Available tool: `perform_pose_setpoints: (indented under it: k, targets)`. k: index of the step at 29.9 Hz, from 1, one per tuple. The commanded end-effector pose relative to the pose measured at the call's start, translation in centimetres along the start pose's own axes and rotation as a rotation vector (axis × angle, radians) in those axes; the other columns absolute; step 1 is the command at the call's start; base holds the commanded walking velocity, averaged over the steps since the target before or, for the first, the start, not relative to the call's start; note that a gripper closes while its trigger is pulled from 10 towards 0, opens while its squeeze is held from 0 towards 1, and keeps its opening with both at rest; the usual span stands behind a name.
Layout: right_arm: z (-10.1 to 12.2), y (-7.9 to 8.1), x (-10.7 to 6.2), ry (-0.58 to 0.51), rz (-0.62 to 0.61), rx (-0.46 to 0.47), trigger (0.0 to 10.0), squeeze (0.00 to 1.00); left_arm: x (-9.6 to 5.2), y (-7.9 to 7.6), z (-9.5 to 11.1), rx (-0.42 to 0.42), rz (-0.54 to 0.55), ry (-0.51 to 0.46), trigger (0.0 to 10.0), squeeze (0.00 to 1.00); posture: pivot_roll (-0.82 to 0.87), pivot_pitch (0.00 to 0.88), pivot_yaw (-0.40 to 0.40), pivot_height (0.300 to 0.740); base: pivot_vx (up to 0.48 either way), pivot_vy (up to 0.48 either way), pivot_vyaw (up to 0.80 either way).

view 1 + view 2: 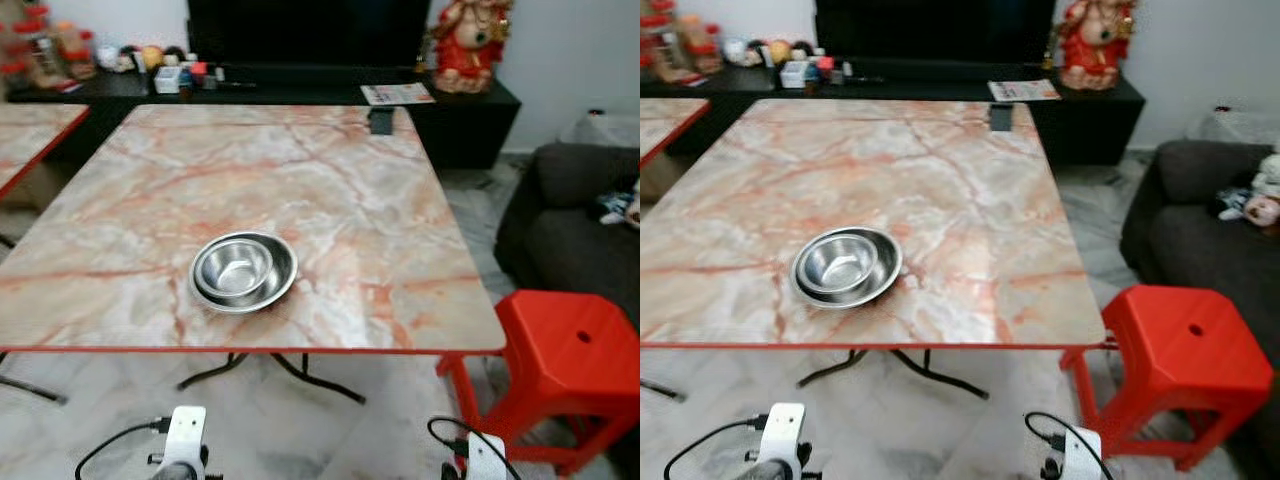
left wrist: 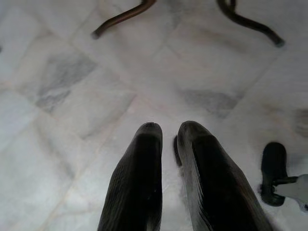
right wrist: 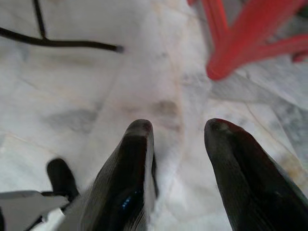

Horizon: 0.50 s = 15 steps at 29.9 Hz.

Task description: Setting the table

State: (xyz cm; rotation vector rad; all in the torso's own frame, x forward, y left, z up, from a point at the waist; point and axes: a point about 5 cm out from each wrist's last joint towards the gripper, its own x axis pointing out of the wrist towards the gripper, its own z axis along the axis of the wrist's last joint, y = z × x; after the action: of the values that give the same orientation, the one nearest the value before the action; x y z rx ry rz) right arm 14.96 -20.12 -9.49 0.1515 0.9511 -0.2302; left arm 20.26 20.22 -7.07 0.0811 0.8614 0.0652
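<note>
Steel bowls point(image 1: 243, 271) sit nested on the marble-pattern bench point(image 1: 330, 190), near its front edge and a bit left of centre. They look like two, one inside the other, though a third under them can't be ruled out from this angle.

Both arms hang low below the bench edge, pointing at the marble floor point(image 2: 62, 96). The bowls lie up and forward of both hands. The left hand point(image 2: 168, 132) is more directly under them, so it is the nearer one; the right hand point(image 3: 177, 127) hangs further off, towards the red plastic stool point(image 1: 570, 355).

- Left hand: fingers pressed nearly together, thin gap, holding nothing.
- Right hand: fingers spread apart, holding nothing.

The bowls are round, so there is no long axis to line up with; a rim pinch from the near side should work.

Counts:
- one stack of bowls
- one red stool, at the bench's right front corner
- one small dark object point(image 1: 381, 121) at the far edge of the bench, too small to name
- a second similar bench point(image 1: 30, 135), far left

Setting looks barely started.
</note>
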Motion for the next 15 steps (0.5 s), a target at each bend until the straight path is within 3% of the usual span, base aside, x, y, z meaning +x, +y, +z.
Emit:
perform_pose_setpoints:
  k: [1,8,11,15]
  targets:
    - [0.5,0.1,0.1,-0.023,0.003,0.0,10.0,0.0,-0.1,0.2,-0.6,0.004,0.01,0.017,10.0,0.0,0.06,0.0,-0.047,0.74,0.0,0.0,0.0]
    - [1.1,0.2,0.2,-0.035,-0.004,0.016,10.0,0.0,-0.2,0.1,-0.8,0.006,0.008,0.024,10.0,0.0,0.02,0.0,-0.013,0.74,0.0,0.0,0.0]
    - [1.9,0.4,0.4,-0.049,-0.005,0.024,10.0,0.0,-0.1,0.0,-0.7,0.021,0.0,0.028,10.0,0.0,-0.01,0.0,0.01,0.74,0.0,0.262,0.0]
    - [2.2,0.5,0.5,-0.058,0.001,0.028,10.0,0.0,0.0,0.0,-0.3,0.044,-0.006,0.024,10.0,0.0,-0.02,0.0,0.022,0.74,0.0,0.39,-0.75]
